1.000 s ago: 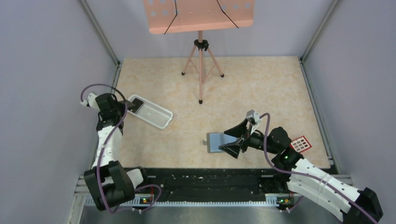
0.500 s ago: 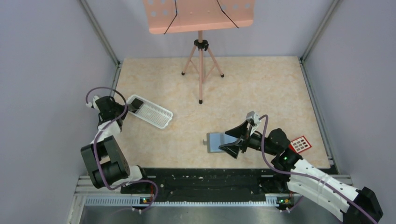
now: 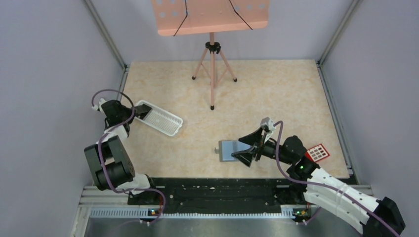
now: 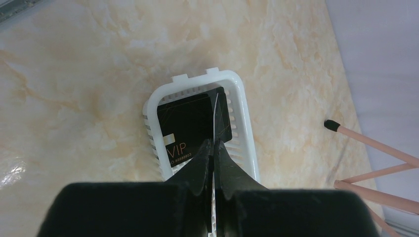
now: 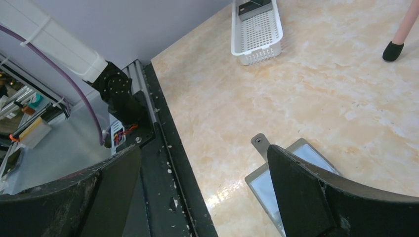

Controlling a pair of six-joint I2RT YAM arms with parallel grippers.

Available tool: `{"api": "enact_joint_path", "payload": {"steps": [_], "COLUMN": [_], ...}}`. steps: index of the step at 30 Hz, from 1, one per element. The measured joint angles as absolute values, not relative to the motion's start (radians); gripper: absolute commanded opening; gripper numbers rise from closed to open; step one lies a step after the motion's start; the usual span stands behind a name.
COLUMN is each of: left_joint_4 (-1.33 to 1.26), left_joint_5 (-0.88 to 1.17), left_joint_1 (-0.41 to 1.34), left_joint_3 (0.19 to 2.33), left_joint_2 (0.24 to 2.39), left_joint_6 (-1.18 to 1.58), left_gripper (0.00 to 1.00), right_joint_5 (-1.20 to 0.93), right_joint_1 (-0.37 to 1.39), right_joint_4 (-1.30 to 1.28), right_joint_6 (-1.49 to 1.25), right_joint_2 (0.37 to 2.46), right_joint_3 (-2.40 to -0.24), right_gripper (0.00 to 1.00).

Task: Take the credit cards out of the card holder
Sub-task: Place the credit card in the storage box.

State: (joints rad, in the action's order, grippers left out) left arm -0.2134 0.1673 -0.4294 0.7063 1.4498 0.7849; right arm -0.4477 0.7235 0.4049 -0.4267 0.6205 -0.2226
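Left end effector (image 4: pixel 214 142) pinches a credit card (image 4: pixel 216 111); right end effector (image 3: pixel 236 147) gapes over card holder (image 3: pixel 226 151).

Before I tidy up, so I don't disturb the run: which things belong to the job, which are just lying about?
Job: card holder; red card; black VIP card in the white tray; thin card edge-on in the left gripper; right gripper, open at the holder.
Lying about: pink music stand.
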Motion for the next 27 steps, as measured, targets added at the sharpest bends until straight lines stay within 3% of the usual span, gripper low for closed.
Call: {"api": "enact_joint_path", "payload": {"steps": [11, 27], "left_joint_4": [-0.225, -0.216], "left_joint_5": [0.141, 0.132], "left_joint_1": [-0.43, -0.43], "left_joint_3": [0.706, 0.707], "left_joint_2": [1.469, 1.496], "left_joint_6": [0.774, 0.778], "left_gripper": [0.0, 0.26], "right_joint_5": [-0.44, -0.429], "right_joint_1": [0.723, 0.723], "right_joint_4": [0.404, 0.404], "right_joint_6": [-0.426, -0.419], "right_joint_2": [0.623, 0.623], "right_joint_3": [-0.223, -0.223], "right_gripper": [0.98, 0.98]}}
